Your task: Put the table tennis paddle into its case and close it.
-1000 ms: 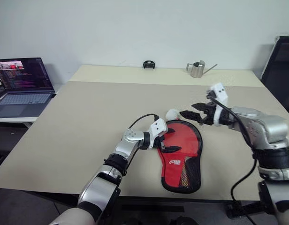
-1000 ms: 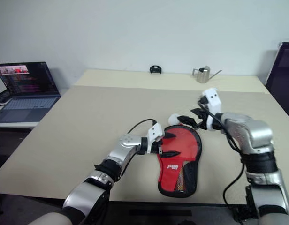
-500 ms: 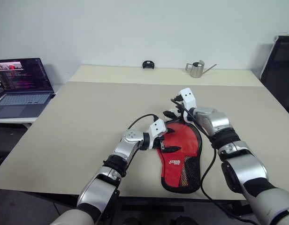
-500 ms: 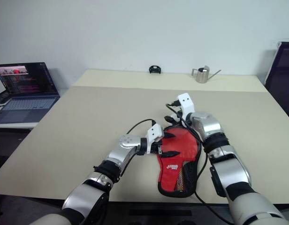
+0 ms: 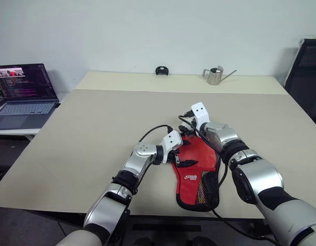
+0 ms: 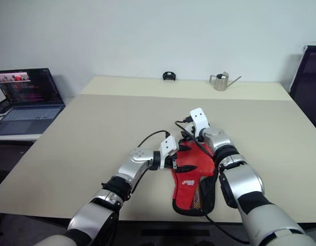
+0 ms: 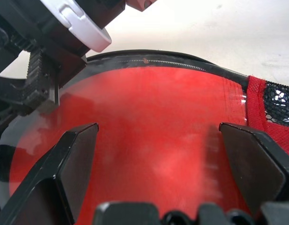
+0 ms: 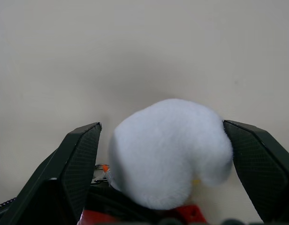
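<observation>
Right wrist view: the white ball charm [image 8: 170,150] sits squarely between the right gripper [image 8: 167,154] jaws, which stand spread wide; one side of the charm looks to be against or just beside a jaw, the other side shows a gap, so nothing is clamped. Left wrist view: the left gripper [image 7: 158,154] jaws are also spread wide, with the red face of the case [image 7: 154,140] lying between and under them, its zip edge curving just beyond the tips; no grip on it can be told. Left eye view: case [image 5: 199,171] lies flat on the counter [image 5: 96,128], red side up, mesh pocket toward the near end, left jaws at its left edge, right jaws at its far rounded end. The table tennis paddle cannot be made out.
</observation>
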Controlling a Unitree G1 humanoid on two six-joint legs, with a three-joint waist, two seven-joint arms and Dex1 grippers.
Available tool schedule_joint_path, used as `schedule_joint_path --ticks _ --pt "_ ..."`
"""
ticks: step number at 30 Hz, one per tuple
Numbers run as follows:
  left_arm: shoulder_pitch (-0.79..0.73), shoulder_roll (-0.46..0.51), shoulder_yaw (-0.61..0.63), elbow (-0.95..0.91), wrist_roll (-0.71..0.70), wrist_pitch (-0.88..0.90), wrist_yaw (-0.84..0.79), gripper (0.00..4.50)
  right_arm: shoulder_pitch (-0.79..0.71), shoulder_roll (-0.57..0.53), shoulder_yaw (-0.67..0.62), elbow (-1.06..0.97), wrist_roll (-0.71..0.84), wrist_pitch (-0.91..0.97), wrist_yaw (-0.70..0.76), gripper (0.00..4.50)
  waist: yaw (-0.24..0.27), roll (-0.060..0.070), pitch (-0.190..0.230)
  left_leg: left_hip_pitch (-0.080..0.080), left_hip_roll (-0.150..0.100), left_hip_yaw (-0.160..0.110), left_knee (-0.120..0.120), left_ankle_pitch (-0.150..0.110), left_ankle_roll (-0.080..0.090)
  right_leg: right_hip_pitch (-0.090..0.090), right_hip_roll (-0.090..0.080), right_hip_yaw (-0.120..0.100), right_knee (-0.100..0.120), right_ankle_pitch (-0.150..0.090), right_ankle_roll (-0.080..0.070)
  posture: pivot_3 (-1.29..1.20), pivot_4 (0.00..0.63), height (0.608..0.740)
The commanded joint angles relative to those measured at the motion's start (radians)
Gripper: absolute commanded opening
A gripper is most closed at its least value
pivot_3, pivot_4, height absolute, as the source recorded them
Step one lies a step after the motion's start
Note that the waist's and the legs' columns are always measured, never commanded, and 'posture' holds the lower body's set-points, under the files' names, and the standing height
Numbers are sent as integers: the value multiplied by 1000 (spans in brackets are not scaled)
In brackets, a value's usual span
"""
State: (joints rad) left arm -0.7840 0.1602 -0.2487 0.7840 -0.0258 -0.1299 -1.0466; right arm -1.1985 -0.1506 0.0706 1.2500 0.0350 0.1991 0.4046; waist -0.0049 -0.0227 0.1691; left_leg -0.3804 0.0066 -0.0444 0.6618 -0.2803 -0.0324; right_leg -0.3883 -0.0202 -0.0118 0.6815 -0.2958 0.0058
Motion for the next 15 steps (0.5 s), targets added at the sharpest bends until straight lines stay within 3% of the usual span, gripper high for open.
schedule_joint_path --ticks 1,4,11,15 --pt "40 4 -43 21 48 29 -4 4496 -38 3 -25 -3 -14 -33 -18 4314 0 0 0 0 0 0 0 0 0 0 0 0 0 0 0 0 150 740" --pt "42 5 -44 19 50 31 0 4500 -36 11 -23 -4 -30 -38 -11 3575 0 1 0 0 0 0 0 0 0 0 0 0 0 0 0 0 150 740" --pt "47 3 -48 11 52 35 4 4500 -19 30 20 -10 -100 -51 15 1193 -1 1 -1 0 0 0 0 0 0 0 0 0 0 0 0 0 150 740" --pt "48 2 -50 11 55 35 5 4500 -7 35 42 -14 -136 -62 30 296 -2 3 -3 1 0 0 0 0 0 0 0 0 0 0 0 0 150 740"
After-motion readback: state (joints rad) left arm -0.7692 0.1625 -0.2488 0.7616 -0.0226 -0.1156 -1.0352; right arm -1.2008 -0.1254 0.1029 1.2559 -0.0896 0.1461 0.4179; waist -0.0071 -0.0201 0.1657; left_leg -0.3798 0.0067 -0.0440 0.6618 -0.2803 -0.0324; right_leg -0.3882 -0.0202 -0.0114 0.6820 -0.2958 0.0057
